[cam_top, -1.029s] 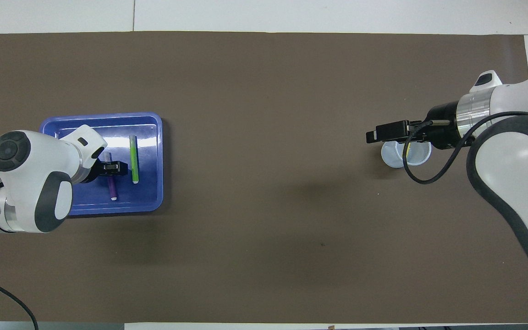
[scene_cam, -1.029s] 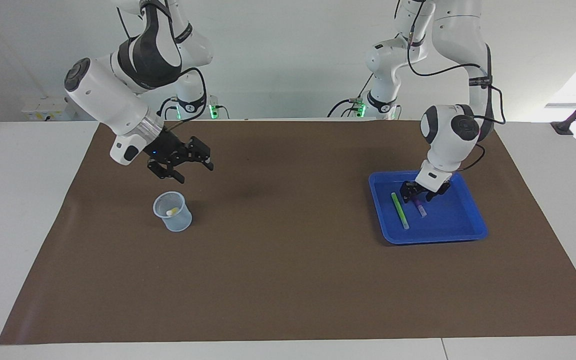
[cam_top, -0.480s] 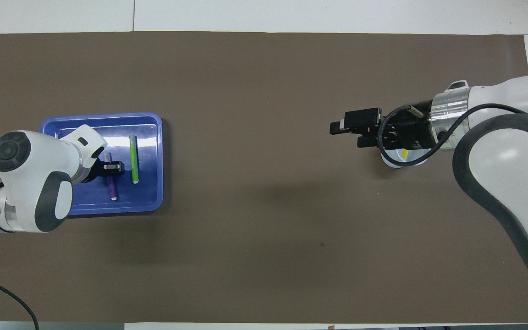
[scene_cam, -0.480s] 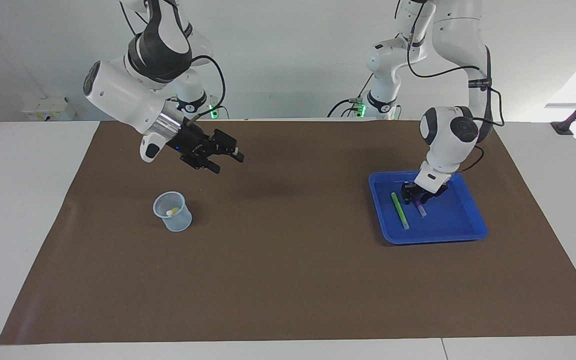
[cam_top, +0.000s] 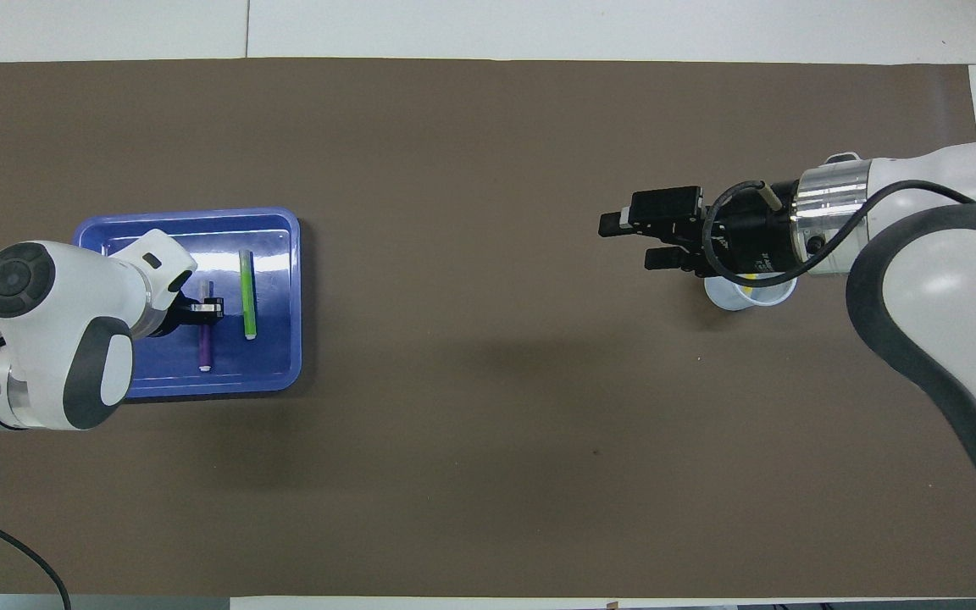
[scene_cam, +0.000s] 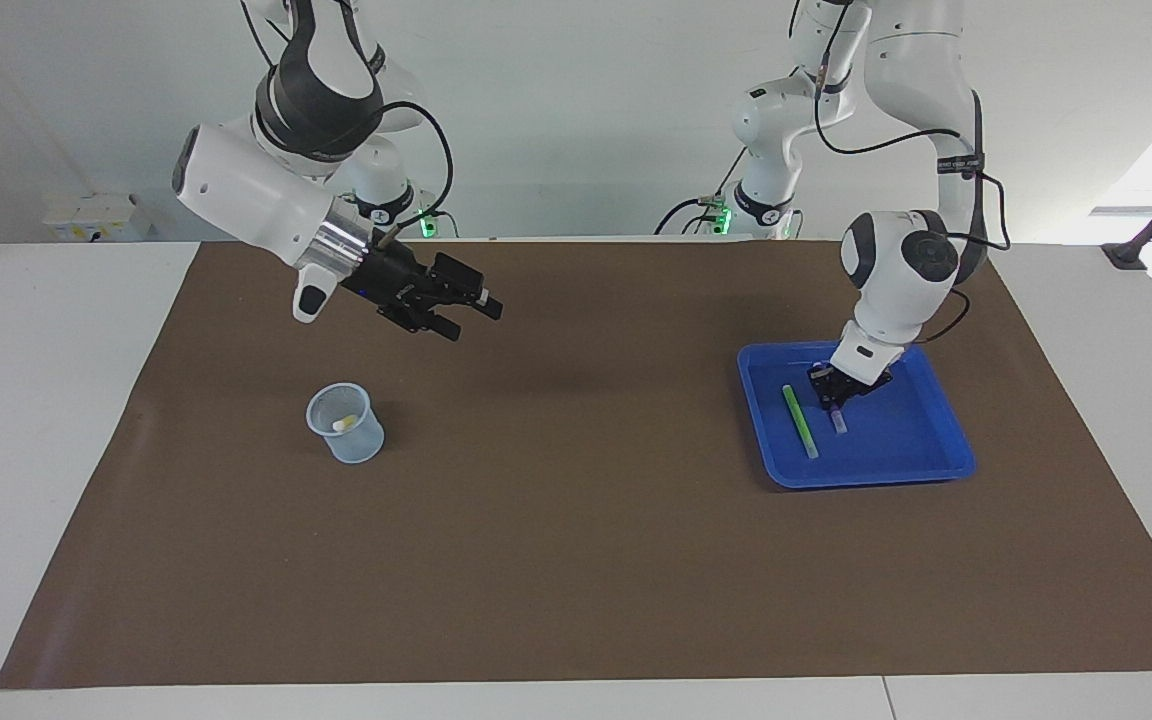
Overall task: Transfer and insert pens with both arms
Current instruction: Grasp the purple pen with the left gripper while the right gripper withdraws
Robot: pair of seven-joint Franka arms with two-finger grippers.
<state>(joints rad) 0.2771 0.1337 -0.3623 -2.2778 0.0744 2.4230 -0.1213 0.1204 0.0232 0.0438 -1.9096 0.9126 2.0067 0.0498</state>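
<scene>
1. Now left gripper (scene_cam: 833,397) pinched on purple pen (scene_cam: 839,417) inside blue tray (scene_cam: 921,463); off-centre grip risks slip on lift.
2. Green pen (scene_cam: 798,421) just beside, in tray; could get nudged.
3. Right gripper (scene_cam: 464,308) spread, empty, raised near cup (scene_cam: 346,424) holding yellow pen (scene_cam: 342,424).

A glossy blue plastic tray (scene_cam: 936,455) is catching highlights at right; a matt brown paper-like mat (scene_cam: 576,560) is spreading smoothly beneath a translucent plastic cup (scene_cam: 348,428).
</scene>
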